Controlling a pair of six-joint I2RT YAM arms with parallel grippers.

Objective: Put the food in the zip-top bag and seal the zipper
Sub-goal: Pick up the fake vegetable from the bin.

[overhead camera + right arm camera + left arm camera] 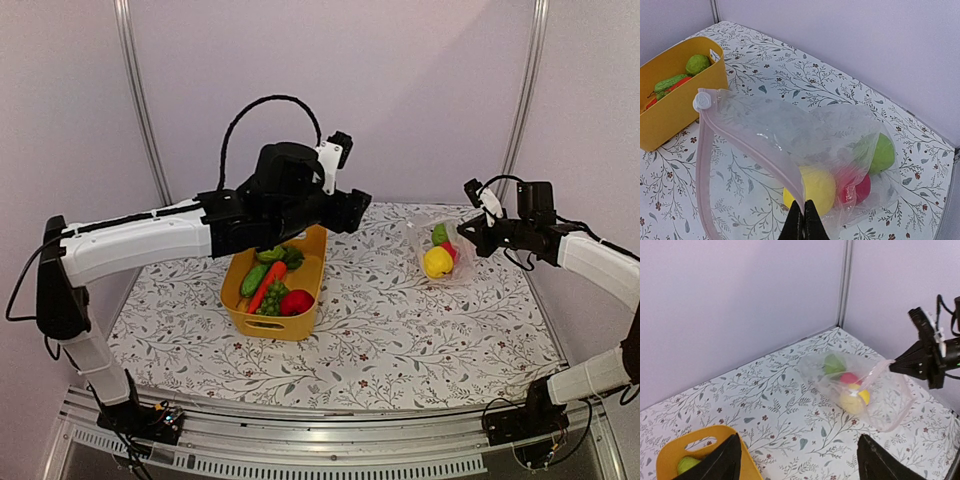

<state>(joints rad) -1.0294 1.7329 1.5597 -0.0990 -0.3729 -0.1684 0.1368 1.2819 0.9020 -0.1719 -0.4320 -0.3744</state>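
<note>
Food (812, 187), three toy pieces in yellow, red and green, lies inside the clear crinkly zip-top bag (790, 127), which is well to the right of the yellow plastic tub (268, 326) on the floral-patterned desk (400, 335). More toy vegetables fill the tub. The right pincer (804, 221) is clamped on the bag's pale pink zipper (701, 165), holding the mouth edge up. The left pincer (799, 460) hangs over the tub's far rim, fingers wide apart, empty.
</note>
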